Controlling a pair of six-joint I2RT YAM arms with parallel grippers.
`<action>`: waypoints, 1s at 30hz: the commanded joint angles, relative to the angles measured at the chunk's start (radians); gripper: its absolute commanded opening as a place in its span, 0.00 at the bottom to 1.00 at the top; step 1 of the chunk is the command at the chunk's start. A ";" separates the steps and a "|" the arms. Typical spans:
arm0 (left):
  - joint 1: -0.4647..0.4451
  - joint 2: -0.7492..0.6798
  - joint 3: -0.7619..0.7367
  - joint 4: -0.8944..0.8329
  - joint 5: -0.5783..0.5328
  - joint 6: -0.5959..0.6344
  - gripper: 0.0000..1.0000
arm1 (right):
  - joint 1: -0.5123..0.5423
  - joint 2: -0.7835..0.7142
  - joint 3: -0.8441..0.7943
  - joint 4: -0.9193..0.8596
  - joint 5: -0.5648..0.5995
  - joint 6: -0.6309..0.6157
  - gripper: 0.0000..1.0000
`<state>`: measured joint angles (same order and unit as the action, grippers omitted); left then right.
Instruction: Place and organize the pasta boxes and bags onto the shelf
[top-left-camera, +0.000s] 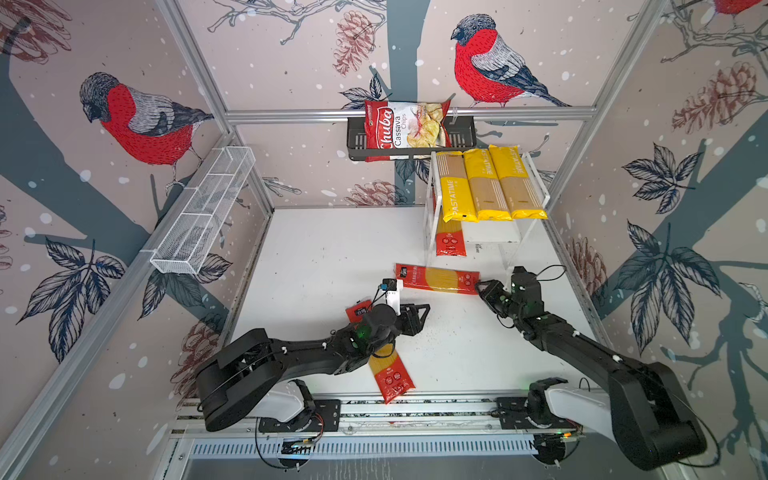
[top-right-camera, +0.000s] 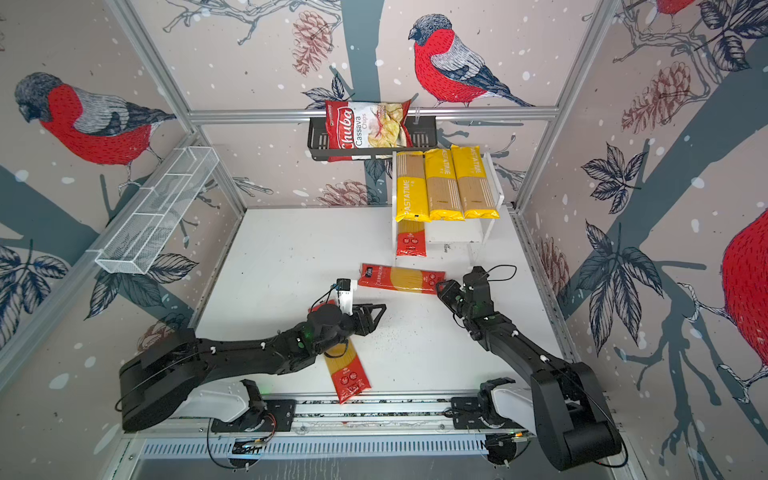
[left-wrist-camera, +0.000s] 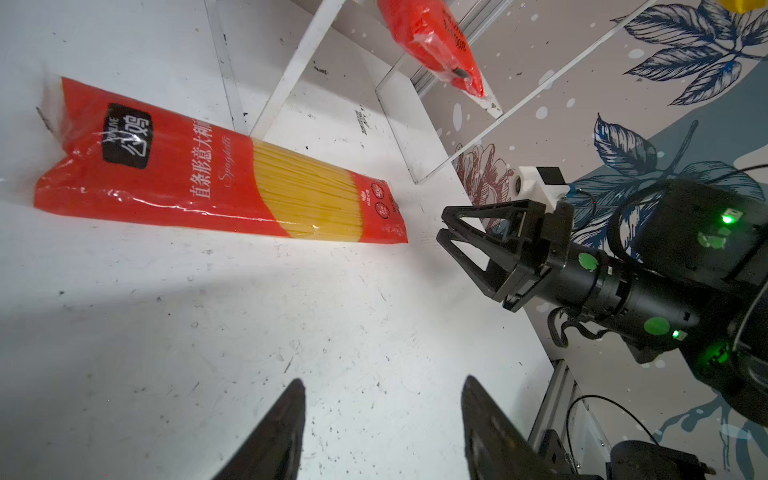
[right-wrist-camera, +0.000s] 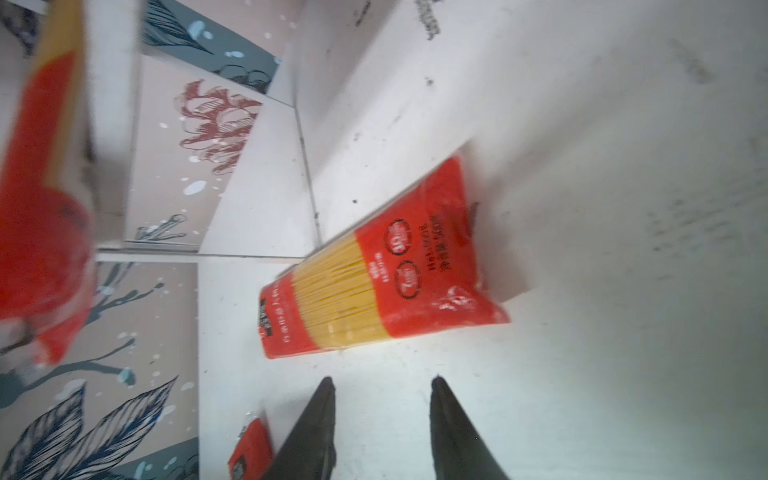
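Note:
Three yellow PASTATIME packs (top-left-camera: 492, 185) (top-right-camera: 446, 185) lie side by side on the top board of the white shelf (top-left-camera: 494, 237) (top-right-camera: 457, 236). One red spaghetti pack (top-left-camera: 450, 241) (left-wrist-camera: 432, 41) pokes out of the lower tier. A second red pack (top-left-camera: 436, 279) (top-right-camera: 401, 279) (left-wrist-camera: 216, 183) (right-wrist-camera: 374, 270) lies flat on the table in front of the shelf. My right gripper (top-left-camera: 484, 289) (top-right-camera: 442, 286) (right-wrist-camera: 380, 382) (left-wrist-camera: 446, 232) is open and empty, just short of its right end. A third red pack (top-left-camera: 390, 374) (top-right-camera: 347, 376) lies partly under my left arm. My left gripper (top-left-camera: 419, 316) (top-right-camera: 376, 311) (left-wrist-camera: 382, 386) is open and empty over bare table.
A Chuba Cassava Chips bag (top-left-camera: 405, 124) sits in a black basket (top-left-camera: 357, 143) on the back rail, behind and to the left of the shelf. A white wire-mesh basket (top-left-camera: 203, 212) hangs on the left wall. The aluminium base rail (top-left-camera: 436, 409) runs along the table's front edge.

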<state>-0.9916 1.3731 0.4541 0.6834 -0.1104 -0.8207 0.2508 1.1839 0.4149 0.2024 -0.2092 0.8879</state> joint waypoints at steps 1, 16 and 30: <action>-0.002 -0.007 0.001 0.015 -0.037 -0.005 0.59 | -0.022 0.034 0.028 -0.078 0.029 -0.110 0.44; 0.008 -0.092 -0.049 -0.050 -0.103 -0.015 0.60 | 0.000 0.239 0.059 0.042 -0.009 -0.094 0.34; 0.028 -0.115 -0.058 -0.061 -0.098 -0.023 0.60 | 0.049 0.143 -0.028 0.023 -0.016 -0.078 0.07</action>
<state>-0.9653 1.2663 0.3988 0.6201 -0.2096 -0.8391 0.3084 1.3449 0.3889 0.2489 -0.2279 0.8177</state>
